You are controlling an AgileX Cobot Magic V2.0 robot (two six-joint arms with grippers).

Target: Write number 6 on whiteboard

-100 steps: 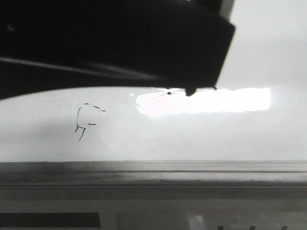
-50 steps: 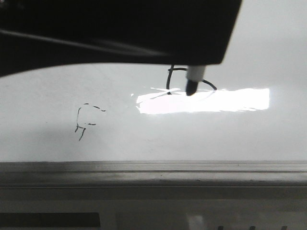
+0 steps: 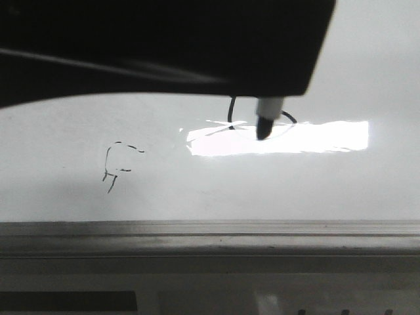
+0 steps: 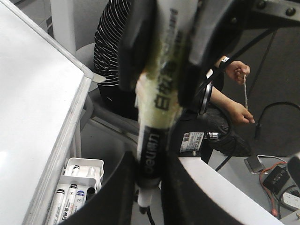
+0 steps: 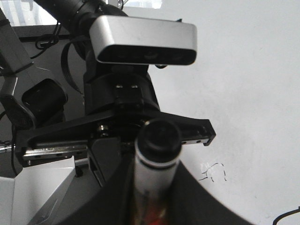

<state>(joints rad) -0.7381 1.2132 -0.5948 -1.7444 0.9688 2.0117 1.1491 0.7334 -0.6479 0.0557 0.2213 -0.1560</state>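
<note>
Shows only two thin black arcs of the number 6 (image 3: 231,111), on the whiteboard (image 3: 197,190) at the upper edge of the glare patch (image 3: 315,138). Hides the rest of the digit behind a dark arm. Puts the marker (image 3: 266,115) tip between the arcs, at or just off the board. Looks like the loop is already drawn. Leaves unclear whether the stem is drawn. Sits well apart from a small broken scribble (image 3: 115,167), above the ledge (image 3: 210,236). Has the left claw (image 4: 147,164) clamped on a marker barrel, the right claw (image 5: 154,173) likewise. Has the right arm as the one that writes.
</note>
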